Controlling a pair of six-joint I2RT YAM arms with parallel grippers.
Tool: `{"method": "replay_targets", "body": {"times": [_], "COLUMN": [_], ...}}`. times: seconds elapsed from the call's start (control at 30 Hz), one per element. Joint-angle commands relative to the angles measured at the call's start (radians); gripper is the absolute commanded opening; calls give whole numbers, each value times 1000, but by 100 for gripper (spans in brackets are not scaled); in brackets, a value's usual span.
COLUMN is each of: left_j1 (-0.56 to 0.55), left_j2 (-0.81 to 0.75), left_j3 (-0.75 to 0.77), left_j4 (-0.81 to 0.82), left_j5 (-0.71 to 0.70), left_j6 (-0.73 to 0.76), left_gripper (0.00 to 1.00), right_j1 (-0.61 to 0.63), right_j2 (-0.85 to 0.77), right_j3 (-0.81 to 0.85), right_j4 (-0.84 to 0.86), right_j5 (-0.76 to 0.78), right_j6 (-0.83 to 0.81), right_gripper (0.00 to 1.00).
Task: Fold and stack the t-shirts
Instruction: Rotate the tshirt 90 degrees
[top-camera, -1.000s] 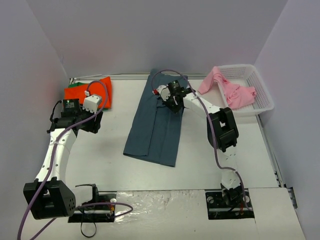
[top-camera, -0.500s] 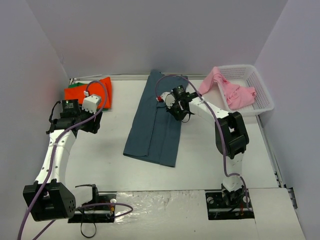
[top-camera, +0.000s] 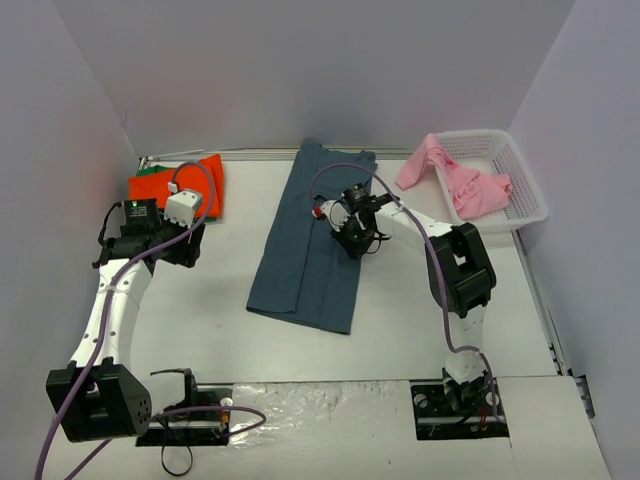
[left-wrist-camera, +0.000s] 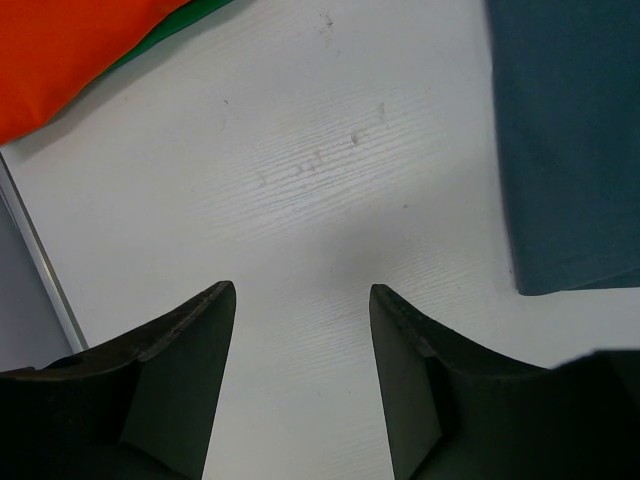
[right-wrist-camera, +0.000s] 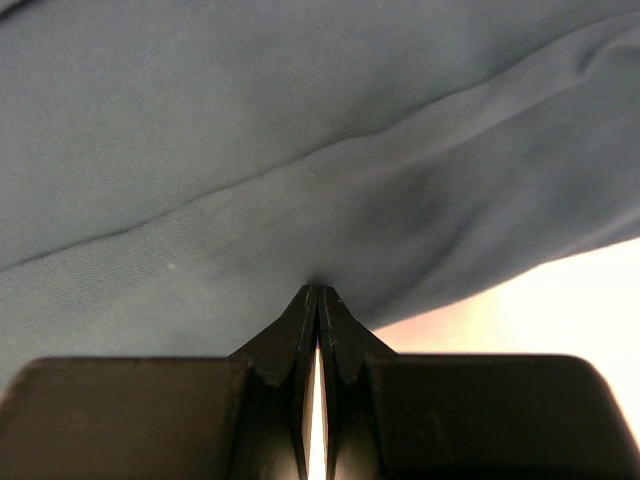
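Table (top-camera: 220, 300), contents by position:
- Middle: centre t-shirt (top-camera: 300, 250), laid lengthwise, far end by the back wall, near end toward the arm bases
- On its right half, about mid-length: right gripper (top-camera: 355, 240)
- Back left corner: upper t-shirt (top-camera: 155, 187) stacked on lower t-shirt (top-camera: 148, 170)
- Between that stack and the centre t-shirt, above bare table: left gripper (left-wrist-camera: 300, 290)
- Back right corner: basket (top-camera: 525, 190), holding the basket t-shirt (top-camera: 470, 185), which hangs over its left rim
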Motion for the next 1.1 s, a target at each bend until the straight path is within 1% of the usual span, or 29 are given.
{"method": "replay_targets", "body": {"times": [0.0,0.17,0.4,0.73,0.87,1.07], "left_j1": [5,7,7,7,7,7], "left_j2": [-5,-5,7,12,12,7], "left_j3": [8,5,8,8,8,8], "left_j4": [15,18,16,18,16,13], "left_j5": [14,19,28,31,31,40], "left_j6": [-4,-4,-2,-2,-2,-1], "left_gripper": [55,55,55,55,55,55], "right_j1": [9,9,4,-28,-39,-34], "right_j2": [17,56,120,198,205,149], "right_j3": [-11,-3,47,104,115,61], "right_j4": [-29,-29,-29,-31,-38,-86], "right_j5": [-25,-9,23,43,47,14], "right_j6": [4,-5,-6,-8,1,-17], "right_gripper": [0,0,0,0,0,0]}}
